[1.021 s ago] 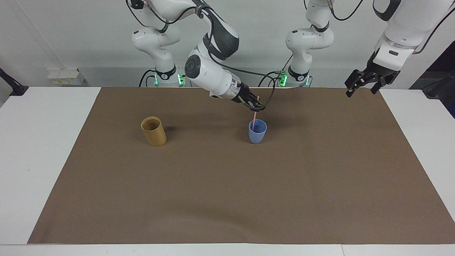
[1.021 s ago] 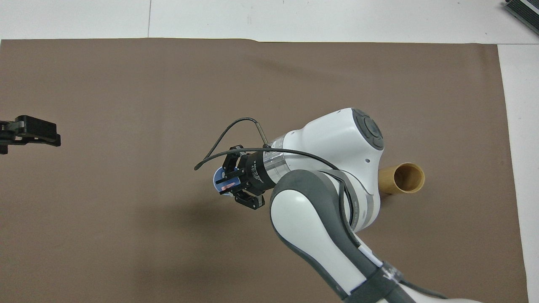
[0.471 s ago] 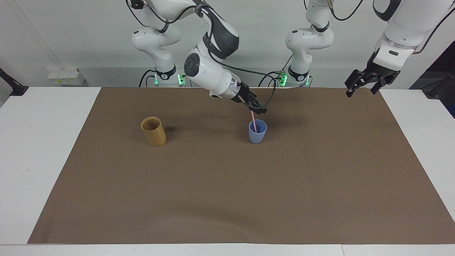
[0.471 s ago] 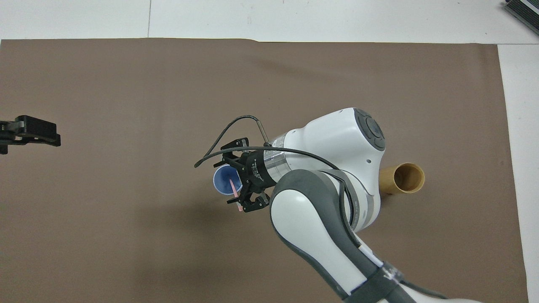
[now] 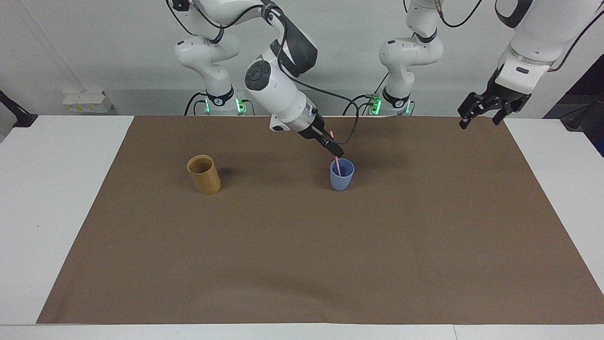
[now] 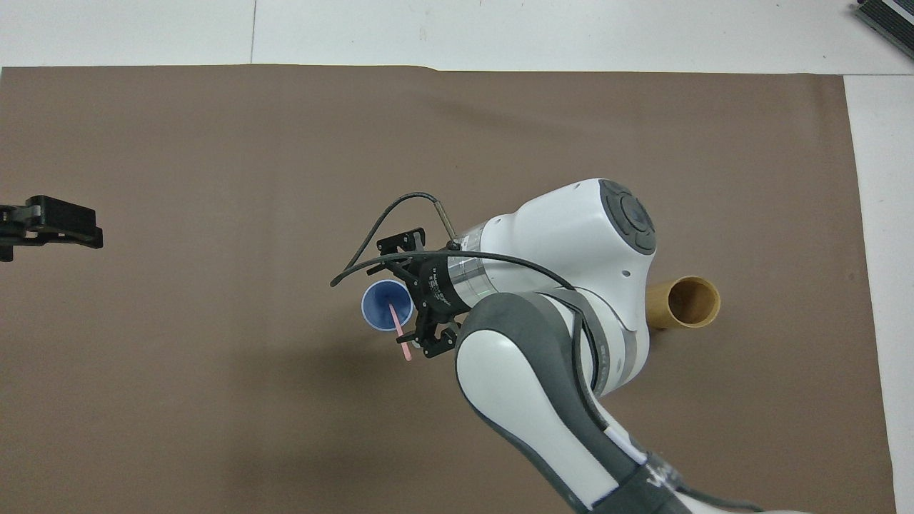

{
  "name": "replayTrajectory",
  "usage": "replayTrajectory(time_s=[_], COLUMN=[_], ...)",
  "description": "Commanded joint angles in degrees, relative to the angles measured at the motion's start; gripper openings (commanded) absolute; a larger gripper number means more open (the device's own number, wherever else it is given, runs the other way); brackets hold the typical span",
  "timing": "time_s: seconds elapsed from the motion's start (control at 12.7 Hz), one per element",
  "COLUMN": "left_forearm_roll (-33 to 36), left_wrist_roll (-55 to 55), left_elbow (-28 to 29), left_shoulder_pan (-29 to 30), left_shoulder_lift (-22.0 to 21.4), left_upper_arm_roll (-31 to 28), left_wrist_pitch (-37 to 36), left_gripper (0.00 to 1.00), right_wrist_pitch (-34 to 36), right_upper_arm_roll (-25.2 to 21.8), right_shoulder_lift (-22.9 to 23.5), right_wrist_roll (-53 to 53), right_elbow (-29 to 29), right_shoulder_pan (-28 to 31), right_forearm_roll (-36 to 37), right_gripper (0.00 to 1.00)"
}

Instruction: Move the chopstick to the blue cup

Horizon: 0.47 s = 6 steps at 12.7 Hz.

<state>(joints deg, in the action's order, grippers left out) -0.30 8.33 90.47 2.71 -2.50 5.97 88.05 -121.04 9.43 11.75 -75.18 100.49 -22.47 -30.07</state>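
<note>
Overhead view shows right gripper [image 6: 410, 296] beside and partly over the blue cup [image 6: 386, 305], jaws spread wide, one finger [image 6: 400, 243] past the cup's rim, the other [image 6: 435, 343] on the robots' side. Nothing clamped: chopstick [image 6: 399, 330] stands slanted in the blue cup, lower end inside, upper end leaning out over the rim toward the robots, close by the near finger; contact there cannot be told. Facing view: chopstick [image 5: 337, 166] sticks up from the cup [image 5: 341, 174] to the gripper tips [image 5: 336, 152]. Left gripper [image 5: 481, 113] waits raised over the left arm's end of the brown mat [image 5: 302, 264], jaws apart, holding nothing. Tan wooden cup [image 5: 204, 174] stands toward the right arm's end. No readable writing.
</note>
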Motion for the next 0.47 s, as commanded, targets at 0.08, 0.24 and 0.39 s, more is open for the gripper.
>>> replayTrajectory(time_s=[0.08, 0.24, 0.39], left_forearm_roll=[-0.05, -0.05, -0.05], left_wrist_roll=[0.10, 0.10, 0.10], left_elbow=[0.41, 0.50, 0.50], left_shoulder_pan=[0.54, 0.54, 0.54], left_shoulder_lift=[-0.84, -0.93, -0.93], left_upper_arm_roll=[0.35, 0.35, 0.35], left_wrist_pitch=[-0.60, -0.60, -0.60], left_gripper=[1.00, 1.00, 1.00], right_wrist_pitch=[-0.61, -0.69, 0.00], right_upper_arm_roll=[0.32, 0.32, 0.41], right_shoulder_lift=[-1.90, -2.43, -4.18], right_wrist_roll=[5.20, 10.38, 18.54], right_elbow=[0.40, 0.32, 0.40], right_shoulder_pan=[4.09, 7.08, 10.67], right_forearm_roll=[13.24, 18.27, 21.18], right_gripper=[1.00, 1.00, 1.00])
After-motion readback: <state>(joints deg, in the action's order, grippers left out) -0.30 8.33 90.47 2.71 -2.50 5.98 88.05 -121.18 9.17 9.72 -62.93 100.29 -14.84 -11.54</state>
